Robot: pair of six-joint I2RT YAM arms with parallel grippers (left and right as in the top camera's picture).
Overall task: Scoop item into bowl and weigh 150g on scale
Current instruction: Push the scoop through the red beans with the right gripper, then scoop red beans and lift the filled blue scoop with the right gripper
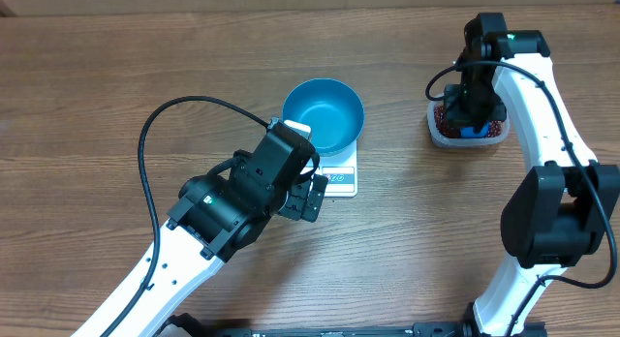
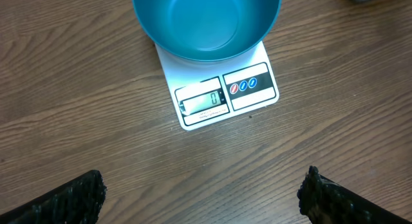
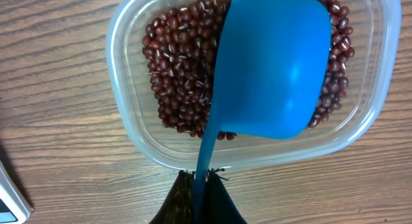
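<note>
Surface [image 1: 97,66]: wood-grain, carrying everything.

Bowl [image 2: 206,24]: bright blue and sitting on the scale. It covers the far part of the platform, and its inside is bare with no beans in it.

Scale [image 2: 222,95]: white and flat, with display and buttons on the near edge, clear of the bowl. The display reads zero.

Tub [image 3: 125,76]: clear plastic, well apart from the scale, on the robot's right side of the surface.

Scoop [image 3: 277,69]: blue, with its cup over the tub and its handle running back over the tub's rim. No beans show on the face turned to the wrist camera. I cannot tell whether its lip is in the heap.

Left claw [image 2: 201,201]: jaws spread wide and holding nothing. It hangs above the surface just on the near side of the scale, facing the display.

Right claw [image 3: 201,185]: clamped tight on the scoop's thin handle.

Beans [image 3: 180,76]: small, dark red-brown, all lying in the tub as a loose layer.

Step, as judged: the first scoop is being loaded, and nothing has been weighed.

The next move calls for driving the scoop's lip into the heap and lifting it level. It then has to be carried across to the bowl and tipped gently. The bowl must not be nudged on the platform, and the left claw must stay off the scale. The last additions should be small, made while watching the display.
</note>
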